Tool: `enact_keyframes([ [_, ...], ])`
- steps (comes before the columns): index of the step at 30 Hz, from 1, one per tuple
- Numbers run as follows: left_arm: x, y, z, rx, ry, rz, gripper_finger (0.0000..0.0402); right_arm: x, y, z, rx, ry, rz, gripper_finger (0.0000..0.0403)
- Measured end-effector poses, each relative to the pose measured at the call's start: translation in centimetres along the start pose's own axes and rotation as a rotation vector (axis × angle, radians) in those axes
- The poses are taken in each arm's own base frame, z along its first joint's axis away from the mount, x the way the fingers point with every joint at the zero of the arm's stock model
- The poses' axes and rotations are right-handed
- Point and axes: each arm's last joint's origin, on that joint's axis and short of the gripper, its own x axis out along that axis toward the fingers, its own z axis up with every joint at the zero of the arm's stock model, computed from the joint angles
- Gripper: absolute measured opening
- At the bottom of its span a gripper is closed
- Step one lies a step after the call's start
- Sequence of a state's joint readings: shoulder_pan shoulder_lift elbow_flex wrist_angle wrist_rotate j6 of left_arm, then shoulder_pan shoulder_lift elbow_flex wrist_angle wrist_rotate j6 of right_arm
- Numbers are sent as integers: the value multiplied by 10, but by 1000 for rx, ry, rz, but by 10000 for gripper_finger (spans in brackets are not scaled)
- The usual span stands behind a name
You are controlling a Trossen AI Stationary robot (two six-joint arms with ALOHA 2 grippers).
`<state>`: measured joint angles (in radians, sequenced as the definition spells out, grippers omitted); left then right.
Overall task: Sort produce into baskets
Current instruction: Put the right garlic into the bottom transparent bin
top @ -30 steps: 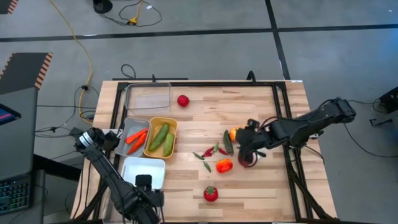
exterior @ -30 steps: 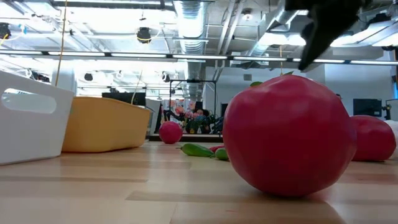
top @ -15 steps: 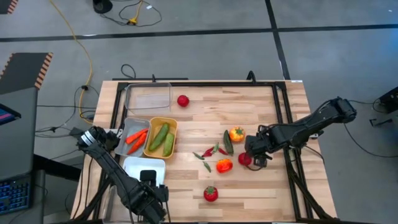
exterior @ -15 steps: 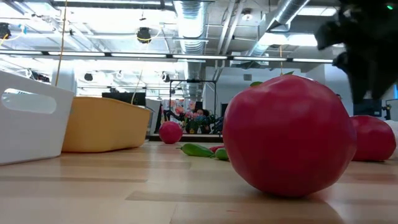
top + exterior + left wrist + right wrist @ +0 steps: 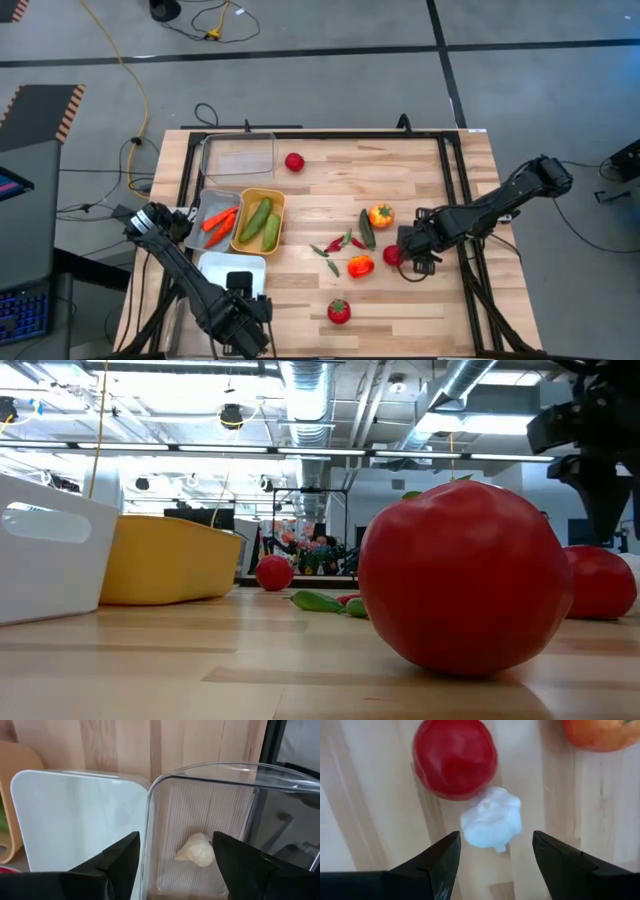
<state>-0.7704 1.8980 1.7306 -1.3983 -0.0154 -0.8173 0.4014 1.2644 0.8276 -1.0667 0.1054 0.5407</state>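
Two open right gripper (image 5: 495, 851) fingers straddle a garlic bulb (image 5: 491, 818) touching a tomato (image 5: 455, 757) at centre frame; closing could nudge both; left gripper (image 5: 175, 855) also open.

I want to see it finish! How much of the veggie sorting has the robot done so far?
Done: two carrots in the grey tray, two cucumbers in the yellow tray, a garlic bulb in a clear tray.

In hand: nothing. The open right gripper hangs over another garlic bulb; the open left gripper waits by the trays.

Left: three tomatoes, two peppers, a cucumber, the chillies.
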Motion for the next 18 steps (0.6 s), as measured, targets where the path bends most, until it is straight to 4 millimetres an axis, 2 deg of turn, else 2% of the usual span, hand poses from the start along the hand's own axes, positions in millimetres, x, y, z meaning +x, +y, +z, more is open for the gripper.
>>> enact_keyframes([
  [18, 0, 0, 0, -2, 0, 0, 238, 0, 1, 1, -3, -20, -3, 276],
])
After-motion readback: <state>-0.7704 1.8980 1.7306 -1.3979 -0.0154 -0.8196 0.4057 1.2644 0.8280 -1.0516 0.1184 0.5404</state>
